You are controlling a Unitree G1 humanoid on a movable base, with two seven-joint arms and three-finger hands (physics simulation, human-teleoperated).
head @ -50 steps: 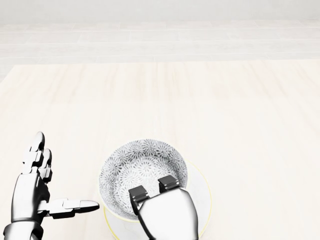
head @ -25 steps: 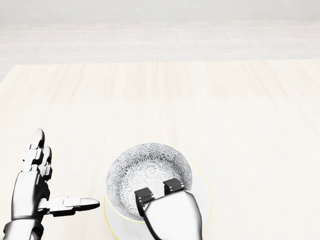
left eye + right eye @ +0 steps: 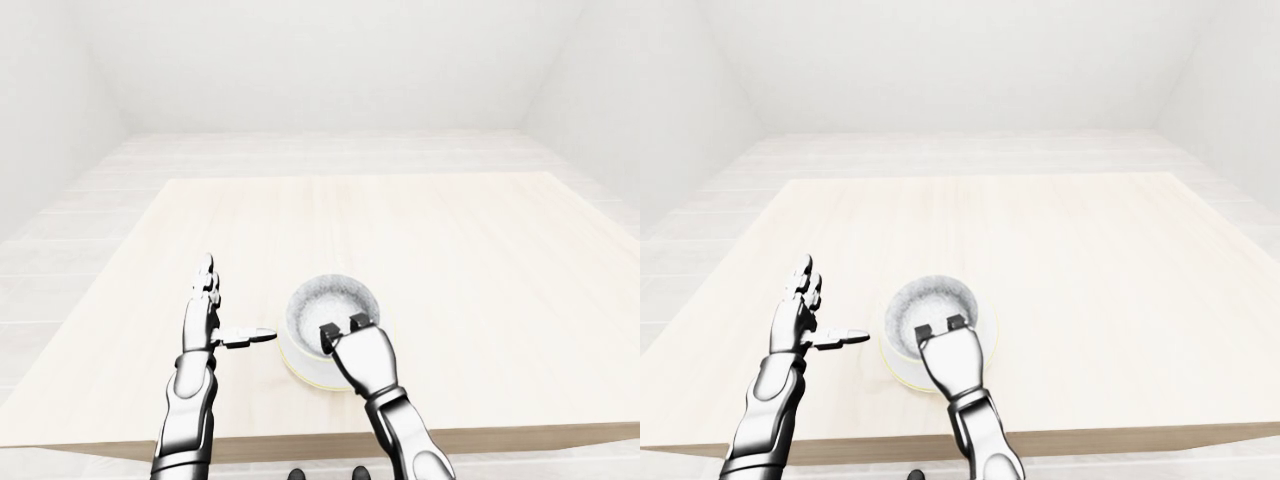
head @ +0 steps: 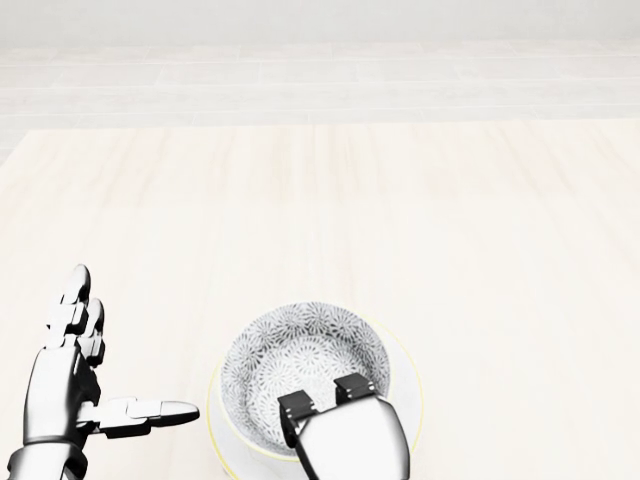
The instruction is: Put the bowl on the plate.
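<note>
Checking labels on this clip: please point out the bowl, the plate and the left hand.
bowl (image 4: 300, 350): head view, on its patterned inside.
plate (image 4: 403, 378): head view, on the bare right rim.
left hand (image 4: 58, 385): head view, on the middle of the hand.

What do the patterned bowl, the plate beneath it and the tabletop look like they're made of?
Grey floral-patterned round bowl: probably glazed ceramic, given its fine printed pattern. White round plate with yellowish rim: likely ceramic too, smooth and plain. Pale tabletop: matte light wood or wood-look laminate, showing faint grain streaks.
</note>
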